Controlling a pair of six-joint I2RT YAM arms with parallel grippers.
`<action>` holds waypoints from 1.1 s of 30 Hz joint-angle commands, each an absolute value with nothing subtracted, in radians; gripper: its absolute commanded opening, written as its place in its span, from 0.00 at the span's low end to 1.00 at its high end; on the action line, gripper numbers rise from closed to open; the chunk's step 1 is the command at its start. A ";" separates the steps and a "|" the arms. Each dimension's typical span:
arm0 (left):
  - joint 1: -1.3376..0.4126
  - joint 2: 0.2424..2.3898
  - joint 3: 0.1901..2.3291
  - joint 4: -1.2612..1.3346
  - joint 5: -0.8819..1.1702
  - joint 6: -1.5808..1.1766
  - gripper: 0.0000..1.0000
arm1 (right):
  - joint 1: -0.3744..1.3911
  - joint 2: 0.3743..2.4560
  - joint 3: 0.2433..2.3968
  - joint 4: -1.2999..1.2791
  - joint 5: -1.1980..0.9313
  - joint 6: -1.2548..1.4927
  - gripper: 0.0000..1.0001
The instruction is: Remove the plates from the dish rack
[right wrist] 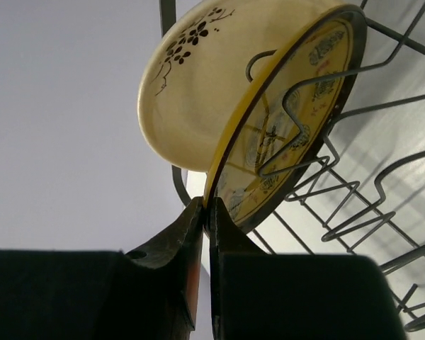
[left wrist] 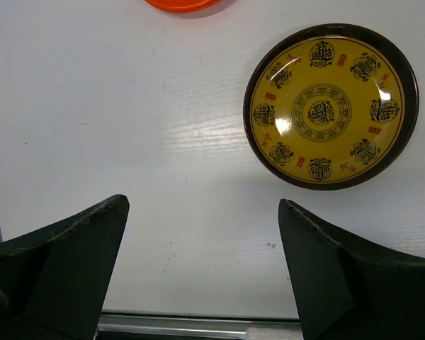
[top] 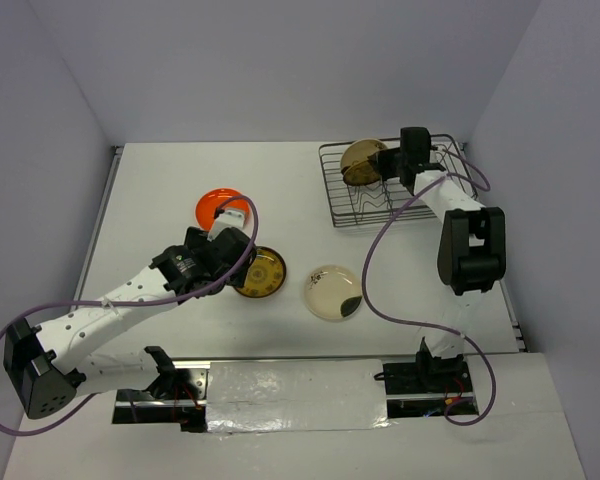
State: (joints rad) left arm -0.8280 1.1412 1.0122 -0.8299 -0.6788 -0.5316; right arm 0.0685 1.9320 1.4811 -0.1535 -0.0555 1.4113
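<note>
White table [top: 180, 170]; right gripper [right wrist: 207, 205] tight on patterned plate [right wrist: 308, 78] in dish rack [top: 380, 200], left gripper [left wrist: 202, 205] wide open.

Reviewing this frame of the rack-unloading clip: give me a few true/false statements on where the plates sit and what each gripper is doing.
1. Three plates lie flat on the table. True: the orange plate, the brown-rimmed yellow plate and the cream plate with a dark patch.
2. The dish rack is empty. False: two plates stand in it, the cream blossom plate and the racked yellow plate.
3. The right gripper pinches the racked yellow plate's rim. True.
4. The left gripper holds the orange plate. False: its jaws are open above the table, holding nothing.
</note>
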 commanded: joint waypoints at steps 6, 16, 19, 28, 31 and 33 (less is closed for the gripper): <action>-0.810 1.054 1.060 -0.867 -0.755 -0.626 1.00 | 0.074 1.732 1.387 0.113 -0.228 1.435 0.00; -0.713 0.940 1.262 -0.821 -0.658 -0.742 0.99 | 0.161 1.499 1.636 -0.202 -0.314 0.826 0.00; -0.707 0.957 1.370 -0.813 -0.597 -0.834 0.99 | 0.355 1.410 1.698 -0.501 -0.162 0.211 0.00; -0.703 0.940 1.467 -0.691 -0.357 -1.028 1.00 | 0.983 1.043 1.234 -0.563 0.379 -0.366 0.00; -0.704 0.945 1.428 -0.614 -0.255 -1.032 1.00 | 1.173 1.060 1.195 -0.584 0.523 -0.425 0.00; -0.703 0.966 1.424 -0.624 -0.226 -1.035 0.99 | 1.247 1.121 1.206 -0.607 0.628 -0.436 0.00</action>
